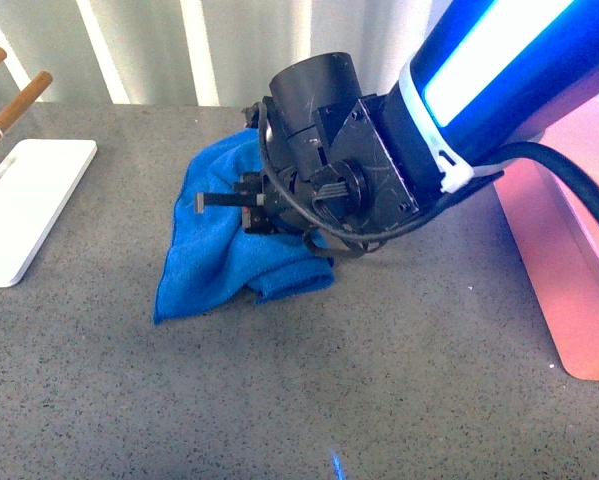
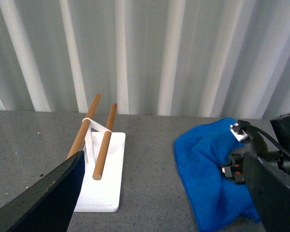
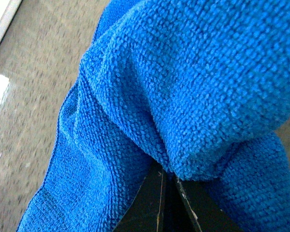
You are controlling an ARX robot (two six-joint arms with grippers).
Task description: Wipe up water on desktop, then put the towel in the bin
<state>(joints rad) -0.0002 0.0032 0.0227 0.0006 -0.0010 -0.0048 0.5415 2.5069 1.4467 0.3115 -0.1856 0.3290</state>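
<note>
The right arm slants down from the right edge, the right gripper clamped on a fold of the towel, which lies bunched on the desktop, left of the bin. All three views show that clamp; the left wrist view shows the left gripper spread wide.

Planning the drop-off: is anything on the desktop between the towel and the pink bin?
Nothing visible: only bare desktop lies between the towel and the bin. The white stand sits on the towel's other side.
</note>
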